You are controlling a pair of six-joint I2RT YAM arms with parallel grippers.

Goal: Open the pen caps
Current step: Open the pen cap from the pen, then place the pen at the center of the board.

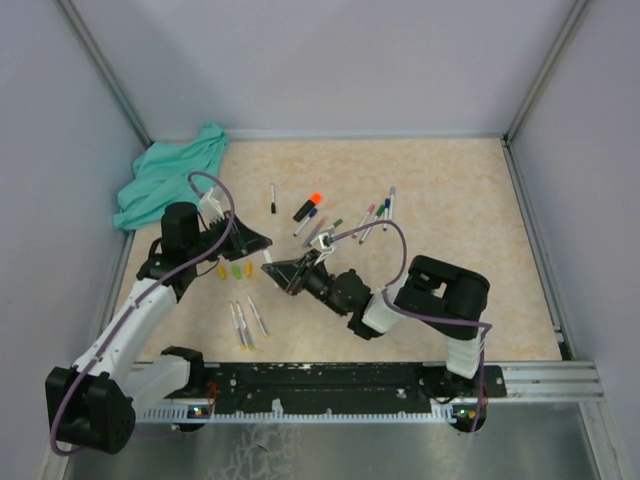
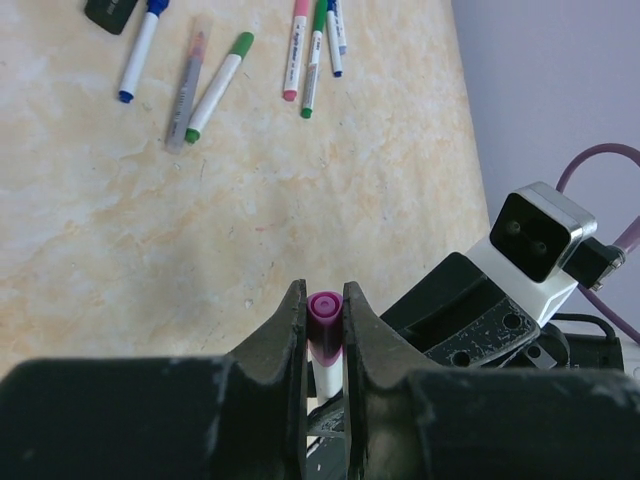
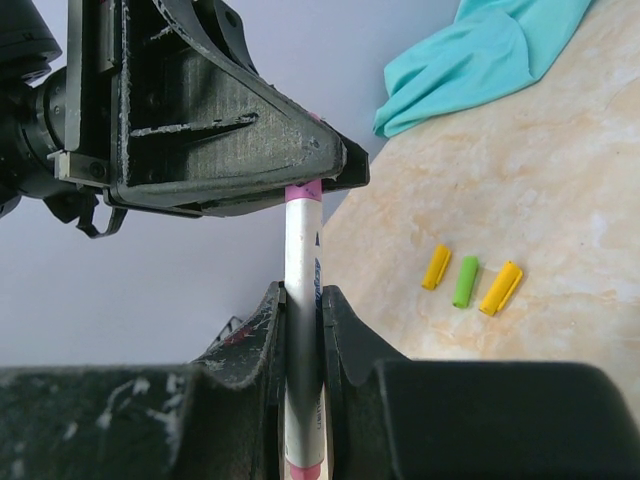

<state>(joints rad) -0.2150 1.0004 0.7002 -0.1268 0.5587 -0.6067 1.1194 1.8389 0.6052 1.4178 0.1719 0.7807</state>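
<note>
Grey walls (image 1: 350, 60) edge the beige bench (image 1: 470, 210), open at frame bottom; left hand (image 2: 324, 296) grips a pink cap (image 2: 324, 314), right hand (image 3: 300, 300) its pen barrel (image 3: 300, 240).

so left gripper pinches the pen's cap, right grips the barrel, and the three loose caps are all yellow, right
Not all yellow: the right wrist view shows a green cap between two yellow caps. The left gripper does pinch the pen's cap and the right gripper the barrel.

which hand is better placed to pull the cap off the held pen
Left. The left hand is shut on the purple cap, so it can pull it away; the right hand clamps the white barrel and just steadies it.
</note>
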